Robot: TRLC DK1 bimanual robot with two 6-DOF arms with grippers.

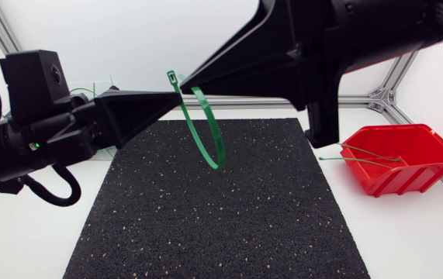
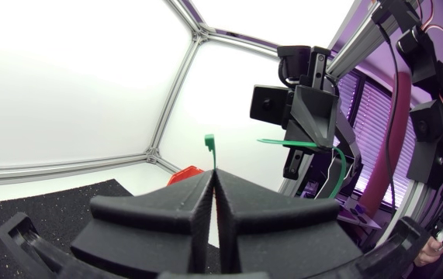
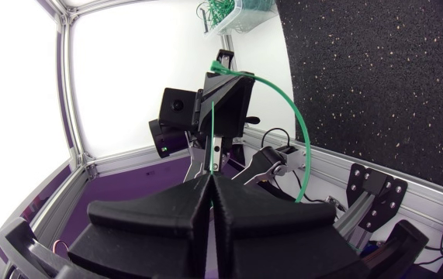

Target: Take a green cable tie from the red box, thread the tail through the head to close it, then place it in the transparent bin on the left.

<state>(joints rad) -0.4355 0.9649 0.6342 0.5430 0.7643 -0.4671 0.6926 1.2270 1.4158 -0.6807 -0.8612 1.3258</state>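
A green cable tie (image 1: 215,147) hangs in a loop above the black mat, held between both grippers. My left gripper (image 1: 176,96) is shut on the strap just below the tie's head (image 1: 173,77); the head (image 2: 209,141) sticks out past its fingertips. My right gripper (image 1: 187,80), coming in from the upper right, is shut on the tail end, close beside the head. In the right wrist view the thin tail (image 3: 212,139) runs from my right gripper (image 3: 209,177) towards the left gripper (image 3: 221,85). The tail does not visibly pass through the head.
The red box (image 1: 407,159) stands at the right of the table with a few green ties (image 1: 361,155) lying over its rim. A black speckled mat (image 1: 221,217) covers the middle. The transparent bin (image 3: 244,12) with green ties shows beyond the left arm.
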